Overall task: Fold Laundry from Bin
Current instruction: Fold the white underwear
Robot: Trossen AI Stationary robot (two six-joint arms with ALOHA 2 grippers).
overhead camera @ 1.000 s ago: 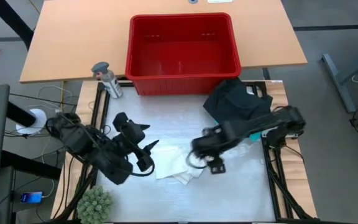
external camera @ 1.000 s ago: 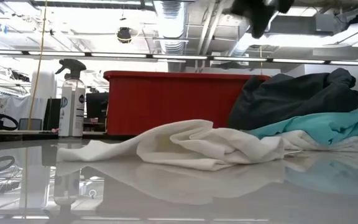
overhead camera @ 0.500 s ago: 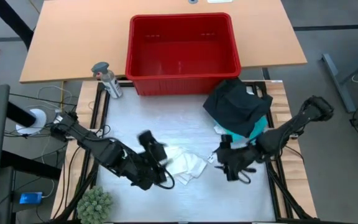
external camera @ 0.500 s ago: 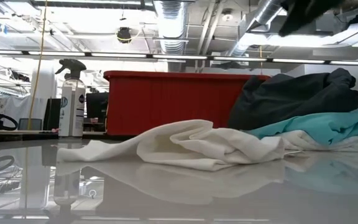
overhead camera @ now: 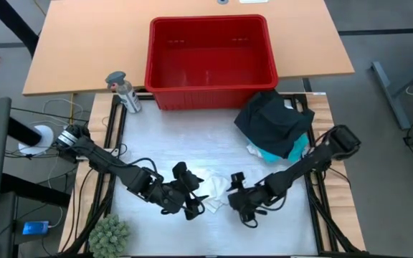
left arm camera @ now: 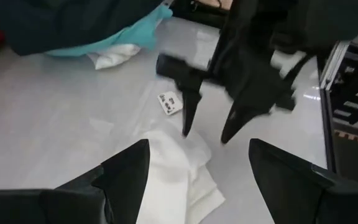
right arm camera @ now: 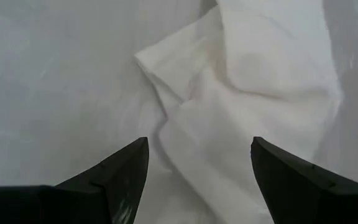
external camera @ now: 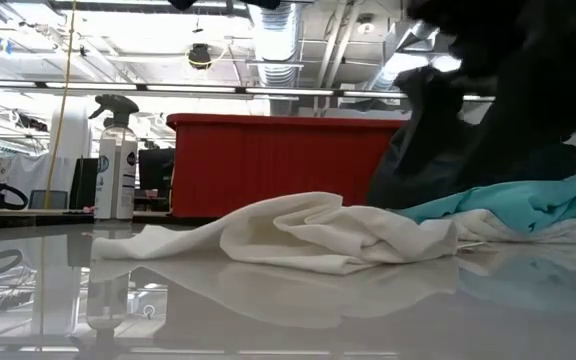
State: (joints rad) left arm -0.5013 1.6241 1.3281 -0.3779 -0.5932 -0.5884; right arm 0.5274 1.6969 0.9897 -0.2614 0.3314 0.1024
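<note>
High view first: we see the left gripper (overhead camera: pixel 192 203) still high and the right gripper (overhead camera: pixel 233 192) low over the near-middle of the table (overhead camera: pixel 192 147), one on each side of a small white garment (overhead camera: pixel 214 195) lying crumpled on the surface. We read both sets of fingers as spread apart, nothing pinched between them; each wrist view shows its two dark fingers held wide with the white cloth (right arm camera: pixel 241 112) flat below. From the left wrist we also see the right gripper's own fingers (left arm camera: pixel 188 115) pointing down, tips just beside the cloth edge. Black clothing (overhead camera: pixel 272 122) sits piled on a turquoise shirt (overhead camera: pixel 292 152) at the table's far right. We find the red bin (overhead camera: pixel 210 61) behind the table on the wooden desk, spray bottle (overhead camera: pixel 124 92) near its left corner.
</note>
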